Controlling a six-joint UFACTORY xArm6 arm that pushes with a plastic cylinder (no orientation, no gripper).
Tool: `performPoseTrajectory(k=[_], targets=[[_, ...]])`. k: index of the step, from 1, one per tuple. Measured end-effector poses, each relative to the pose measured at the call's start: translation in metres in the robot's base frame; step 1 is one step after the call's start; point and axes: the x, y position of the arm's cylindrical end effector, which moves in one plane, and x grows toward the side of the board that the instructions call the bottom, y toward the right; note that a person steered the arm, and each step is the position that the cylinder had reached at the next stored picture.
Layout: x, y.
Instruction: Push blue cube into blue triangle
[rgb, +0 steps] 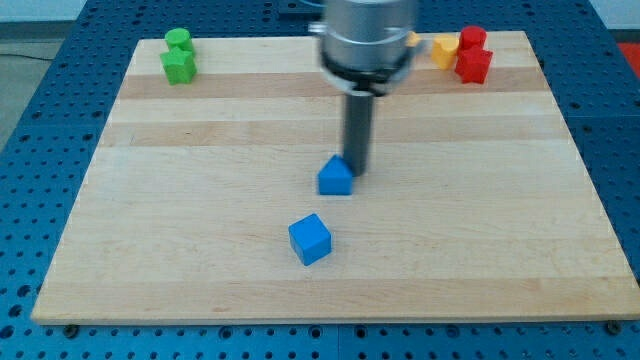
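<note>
The blue cube (310, 240) lies on the wooden board (150, 200) below the centre. The blue triangle block (336, 176) lies a short way above it and slightly to the right, apart from it. My tip (357, 170) is at the triangle's upper right edge, touching or nearly touching it. The rod rises from there to the grey arm head (366, 40) at the view's top. The cube is well below and left of my tip.
Two green blocks (179, 57) sit at the board's top left corner. Two red blocks (472, 55) and a yellow block (444, 50) sit at the top right, with another yellow piece partly hidden behind the arm head.
</note>
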Motion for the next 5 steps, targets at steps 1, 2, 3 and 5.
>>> performPoseTrajectory(k=[1,2,3,5], targets=[[0.027,0.0],[0.057,0.018],[0.049,-0.049],[-0.007,-0.152]])
